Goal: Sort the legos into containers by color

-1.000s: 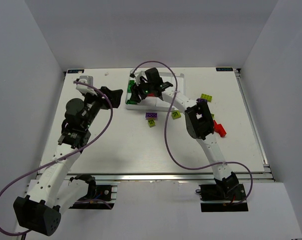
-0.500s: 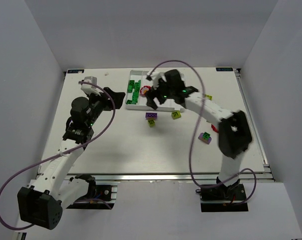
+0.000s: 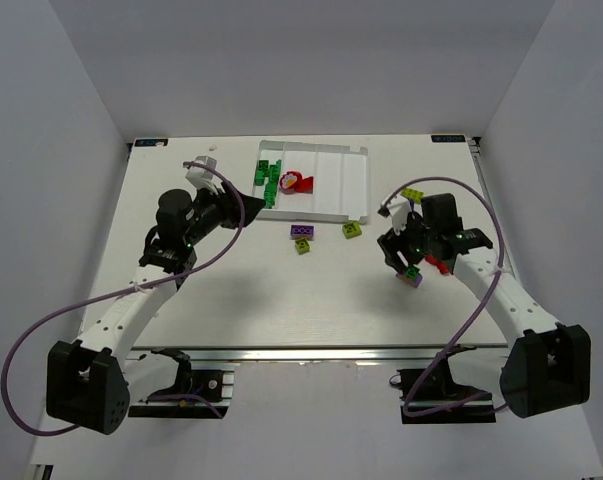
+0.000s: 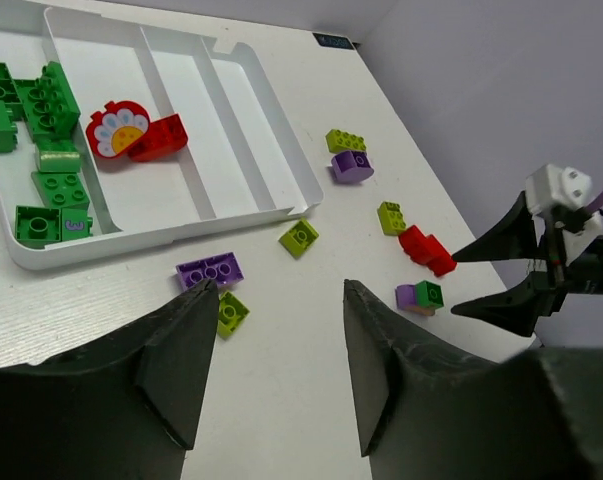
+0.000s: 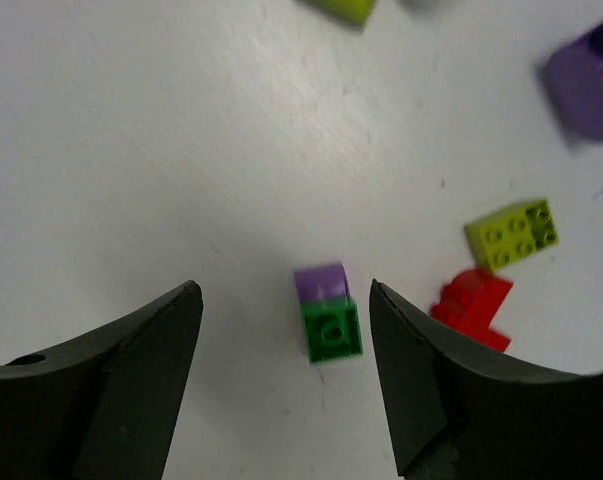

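Note:
The white tray [image 3: 343,186] [image 4: 309,190] lies at the back of the table. Its leftmost compartment holds several green legos [image 3: 269,180] [image 4: 43,110]; the one beside it holds a red brick [image 4: 159,138] and a red flower piece [image 4: 116,128]. Loose on the table lie a purple brick [image 3: 303,231], yellow-green bricks [image 3: 352,229] [image 3: 413,194], a red piece [image 3: 439,264] and a green-on-purple brick [image 3: 412,274] [image 5: 328,315]. My right gripper [image 3: 406,260] [image 5: 283,290] hangs open just over that green-on-purple brick. My left gripper [image 3: 243,212] [image 4: 279,290] stands open left of the tray, holding nothing.
In the right wrist view a red piece [image 5: 471,305], a yellow-green brick [image 5: 511,235] and a rounded purple piece [image 5: 586,80] lie right of my fingers. Both arms' purple cables loop over the table. White walls stand close on the left and right.
My right arm has swung from the tray out to the right and down over the green-on-purple brick. The red pieces now show in the tray. My left arm has turned toward the tray.

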Robot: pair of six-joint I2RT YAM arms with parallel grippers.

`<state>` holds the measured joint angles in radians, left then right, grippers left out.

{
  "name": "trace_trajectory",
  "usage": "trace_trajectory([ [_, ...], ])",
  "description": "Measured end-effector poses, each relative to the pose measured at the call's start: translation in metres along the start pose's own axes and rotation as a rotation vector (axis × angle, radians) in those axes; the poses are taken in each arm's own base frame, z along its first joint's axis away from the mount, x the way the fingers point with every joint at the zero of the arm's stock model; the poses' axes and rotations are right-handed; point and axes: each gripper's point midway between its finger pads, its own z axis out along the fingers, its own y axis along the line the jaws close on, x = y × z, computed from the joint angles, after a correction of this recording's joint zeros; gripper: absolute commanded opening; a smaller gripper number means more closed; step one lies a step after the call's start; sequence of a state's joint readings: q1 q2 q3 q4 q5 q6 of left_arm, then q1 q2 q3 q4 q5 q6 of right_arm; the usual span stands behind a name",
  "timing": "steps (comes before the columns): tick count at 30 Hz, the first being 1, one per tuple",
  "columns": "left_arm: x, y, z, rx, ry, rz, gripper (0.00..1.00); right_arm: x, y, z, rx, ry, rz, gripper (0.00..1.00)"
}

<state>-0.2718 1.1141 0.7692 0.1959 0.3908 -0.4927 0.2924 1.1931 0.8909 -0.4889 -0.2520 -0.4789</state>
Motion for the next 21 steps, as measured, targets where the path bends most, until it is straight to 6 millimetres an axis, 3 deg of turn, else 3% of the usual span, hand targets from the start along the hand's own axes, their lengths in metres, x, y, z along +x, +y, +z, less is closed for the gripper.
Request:
trace_trajectory([
  [2,0.004,0.000,0.000,0.006,0.017,-0.004,0.65,0.031,-0.003,-0.004,0.002,0.087,-0.010,0.75],
  [4,0.003,-0.002,-0.001,0.014,0.015,-0.001,0.67,0.045,-0.008,-0.008,0.011,0.136,-0.041,0.75],
  [9,-0.003,-0.008,-0.005,0.027,-0.003,0.013,0.69,0.056,-0.020,-0.008,0.034,0.186,-0.134,0.69],
  [13,-0.004,-0.010,-0.006,0.033,-0.006,0.015,0.69,0.073,-0.021,0.006,-0.007,0.258,-0.165,0.61],
  [21,-0.004,-0.010,-0.006,0.035,-0.005,0.019,0.70,0.094,-0.025,0.023,-0.050,0.333,-0.180,0.60],
])
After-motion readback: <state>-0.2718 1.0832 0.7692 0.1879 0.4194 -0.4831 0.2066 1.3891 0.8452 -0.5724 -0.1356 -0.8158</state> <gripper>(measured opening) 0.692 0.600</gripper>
